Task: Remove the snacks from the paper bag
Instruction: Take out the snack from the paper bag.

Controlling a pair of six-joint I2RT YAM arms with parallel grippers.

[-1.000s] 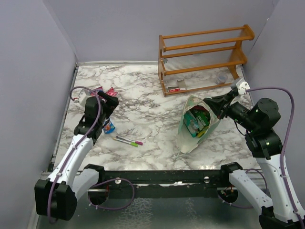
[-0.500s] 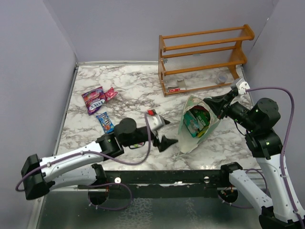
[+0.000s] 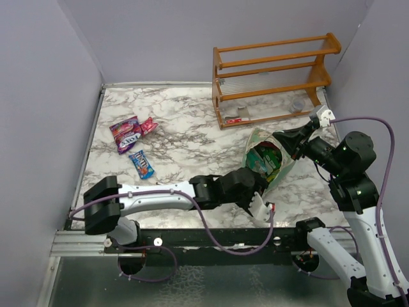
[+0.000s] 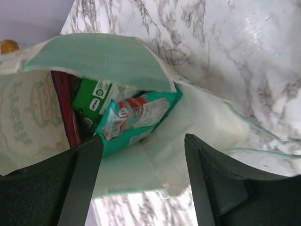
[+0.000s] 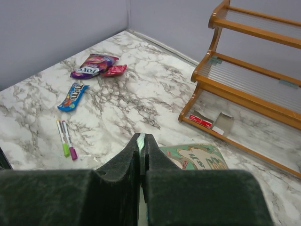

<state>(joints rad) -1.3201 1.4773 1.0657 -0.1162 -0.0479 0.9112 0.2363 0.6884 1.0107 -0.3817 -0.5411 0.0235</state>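
1. Since a second ago, the left arm [image 3: 160,192] has swung across to the bag [image 3: 255,192]; its left gripper [image 4: 141,141] is wide open and empty at the mouth.
2. Up top, the right gripper [image 3: 279,137] pinches the bag's rim tight.
3. One teal snack [image 4: 136,117] lies inside; three loose snacks [image 3: 125,130] lie on the table [image 3: 192,115], far left.
4. Danger: fingers may nip paper too and tear it.

The paper bag [image 4: 108,59] is patterned pale green and cream. Inside it: teal packet [image 4: 136,117], green packet [image 4: 91,96]. Left of it: purple packet [image 3: 124,133], pink packet [image 3: 148,125], blue packet [image 3: 141,164].
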